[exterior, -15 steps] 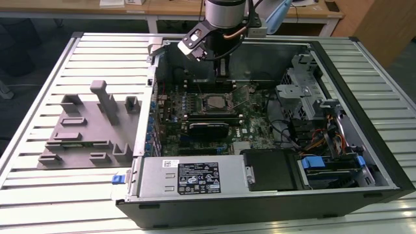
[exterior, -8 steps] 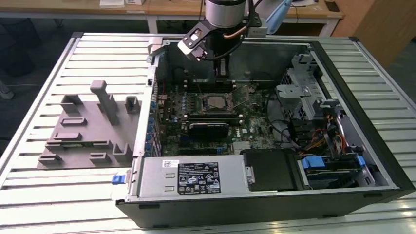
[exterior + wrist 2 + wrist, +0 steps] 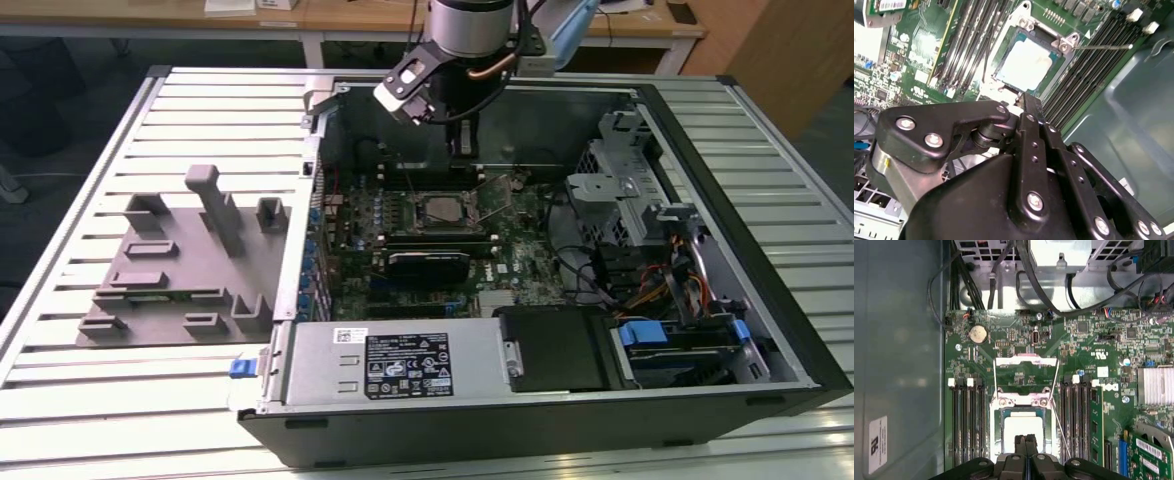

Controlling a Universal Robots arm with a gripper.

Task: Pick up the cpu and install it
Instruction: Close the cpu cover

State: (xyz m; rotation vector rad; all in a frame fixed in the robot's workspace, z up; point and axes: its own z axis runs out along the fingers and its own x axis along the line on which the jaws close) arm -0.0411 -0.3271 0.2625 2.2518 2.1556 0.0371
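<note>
First wrist view puts your gripper (image 3: 1025, 441) with its two fingers clenched flat against each other and nothing between them. It hangs over the near edge of the cpu (image 3: 1023, 426). In the second wrist view the closed fingertips (image 3: 1031, 107) sit just beside the chip, and you cannot tell from either picture whether they touch it.

The cpu lies flat in the socket (image 3: 995, 404), with the load plate (image 3: 1026, 360) swung up and the thin lever (image 3: 1058, 426) standing free beside it.

Expect the chip to be light, thin and quite stiff. Its smooth metal top will probably be slippery. Its underside and the socket contacts are likely fragile, so take it by two opposite edges at the rim, keep it level, and never pinch it across the faces.

It looks square, with a pale silvery plate glaring almost white and a narrow darker rim around it.

Dark memory slots (image 3: 966, 425) run along both sides of the socket on the green motherboard (image 3: 1004, 330). The board lies inside the opened computer case (image 3: 747, 300).
</note>
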